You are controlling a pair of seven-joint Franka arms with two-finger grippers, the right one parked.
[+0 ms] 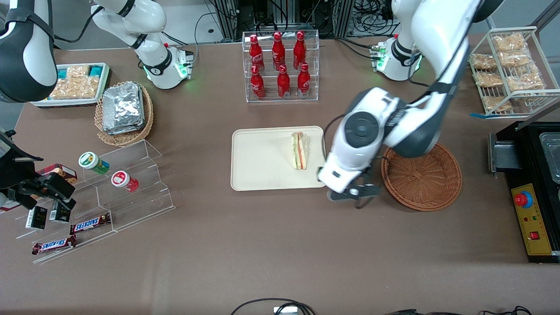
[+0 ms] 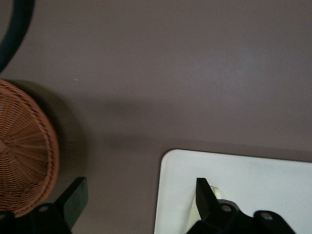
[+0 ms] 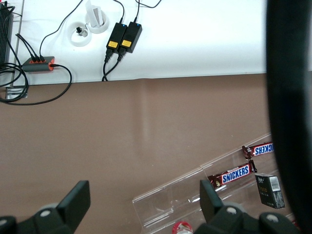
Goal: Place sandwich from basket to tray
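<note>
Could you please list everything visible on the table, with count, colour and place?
Triangular clear-wrapped sandwich: one, pale with orange-green stripes, on the tray.
Cream rectangular plastic tray: one, table centre.
Round reddish-brown wicker basket: one, beside the tray, toward the working arm's end.
Red cola bottles: six, in a clear rack.
Foil packs: silver, in a tan basket.
Snickers bars: two, on a clear stand.
Snack bags: tan, in a white wire rack.
Left gripper: black, open, between tray and basket.
</note>
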